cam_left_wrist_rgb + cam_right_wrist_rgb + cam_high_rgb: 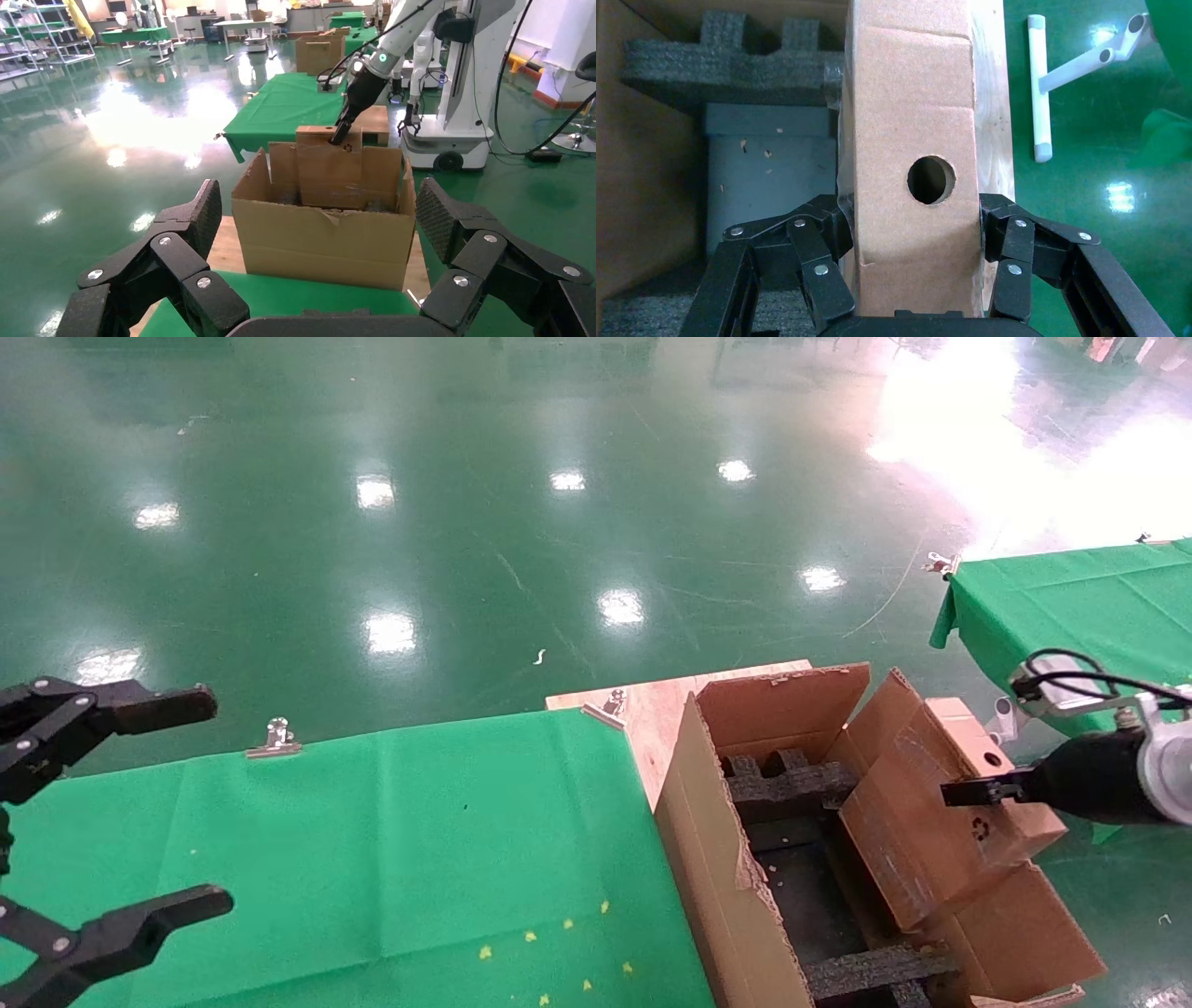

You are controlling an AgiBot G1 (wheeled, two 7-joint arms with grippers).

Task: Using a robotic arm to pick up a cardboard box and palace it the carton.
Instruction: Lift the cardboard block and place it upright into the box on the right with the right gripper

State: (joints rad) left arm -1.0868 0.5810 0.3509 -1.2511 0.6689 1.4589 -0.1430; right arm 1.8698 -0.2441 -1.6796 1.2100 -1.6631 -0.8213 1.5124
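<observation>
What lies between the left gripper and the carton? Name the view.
In the head view, only green tablecloth and a strip of bare wooden board separate the open left gripper from the carton; nothing stands there.

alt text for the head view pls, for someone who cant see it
The right gripper holds the cardboard box tilted above the open carton, which has black foam inserts inside. The left gripper hangs open over the green-covered table.

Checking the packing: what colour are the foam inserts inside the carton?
Black foam inserts, clearest in the head view.
</observation>
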